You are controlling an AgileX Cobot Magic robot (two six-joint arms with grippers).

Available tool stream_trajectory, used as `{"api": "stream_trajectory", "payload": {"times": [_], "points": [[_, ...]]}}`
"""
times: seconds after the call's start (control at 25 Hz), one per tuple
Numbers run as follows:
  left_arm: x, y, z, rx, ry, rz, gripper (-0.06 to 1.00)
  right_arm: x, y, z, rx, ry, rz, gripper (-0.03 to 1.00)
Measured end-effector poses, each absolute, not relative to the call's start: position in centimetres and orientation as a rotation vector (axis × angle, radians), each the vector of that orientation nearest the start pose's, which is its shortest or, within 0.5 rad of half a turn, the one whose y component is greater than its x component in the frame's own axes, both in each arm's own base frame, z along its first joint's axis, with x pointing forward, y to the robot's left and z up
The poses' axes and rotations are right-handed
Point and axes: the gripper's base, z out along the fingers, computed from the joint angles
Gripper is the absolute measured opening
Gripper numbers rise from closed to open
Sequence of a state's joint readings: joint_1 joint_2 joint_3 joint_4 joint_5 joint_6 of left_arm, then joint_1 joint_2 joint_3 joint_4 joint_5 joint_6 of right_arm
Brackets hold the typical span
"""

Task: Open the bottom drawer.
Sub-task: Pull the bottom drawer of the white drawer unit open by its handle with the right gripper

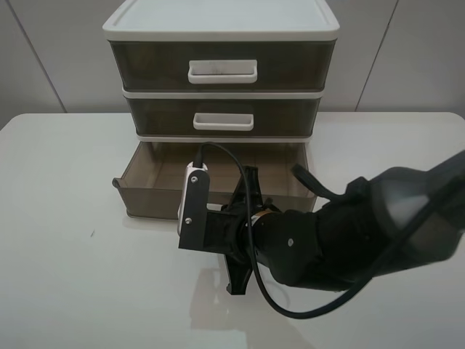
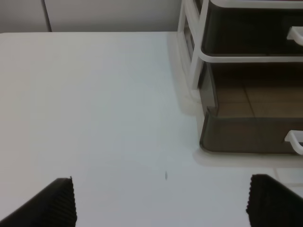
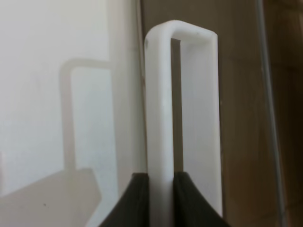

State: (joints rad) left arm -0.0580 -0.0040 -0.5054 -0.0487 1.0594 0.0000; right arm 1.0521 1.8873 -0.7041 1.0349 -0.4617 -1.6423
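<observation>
The bottom drawer [image 1: 145, 193] of smoky brown plastic stands pulled out from the three-drawer unit, and its inside looks empty. My right gripper [image 1: 221, 211] is at the drawer's front. In the right wrist view it [image 3: 161, 182] is shut on the drawer's small white loop handle [image 3: 161, 104], one dark finger [image 3: 137, 198] on each side of the bar. The left wrist view shows the drawer [image 2: 246, 135] from the side. My left gripper [image 2: 161, 198] is open and empty over the table, away from the drawer's corner. It is out of the exterior view.
The middle drawer [image 1: 221, 116] and the taller top drawer [image 1: 221, 65] are shut. The unit stands at the back of a white table [image 1: 65, 218]. My right arm [image 1: 349, 233] and its cable lie across the table's front right.
</observation>
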Motion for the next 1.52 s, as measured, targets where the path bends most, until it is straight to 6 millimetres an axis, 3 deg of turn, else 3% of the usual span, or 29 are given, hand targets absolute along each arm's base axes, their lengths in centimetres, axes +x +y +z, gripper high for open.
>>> {"api": "stream_trajectory", "payload": {"times": [0.6,1.2,1.32,1.52], "points": [[-0.6,-0.4,27.9,0.061,2.033,-0.095,0.74,17.8,24.3,9.7,-1.696,1.685,-0.296,0.11],[-0.6,-0.4,27.9,0.061,2.033,-0.095,0.74,17.0,24.8,9.7,-1.699,1.68,-0.285,0.12],[-0.6,-0.4,27.9,0.061,2.033,-0.095,0.74,16.9,24.8,9.7,-1.703,1.681,-0.28,0.2],[-0.6,-0.4,27.9,0.061,2.033,-0.095,0.74,16.8,24.8,9.7,-1.707,1.682,-0.278,0.53]]}}
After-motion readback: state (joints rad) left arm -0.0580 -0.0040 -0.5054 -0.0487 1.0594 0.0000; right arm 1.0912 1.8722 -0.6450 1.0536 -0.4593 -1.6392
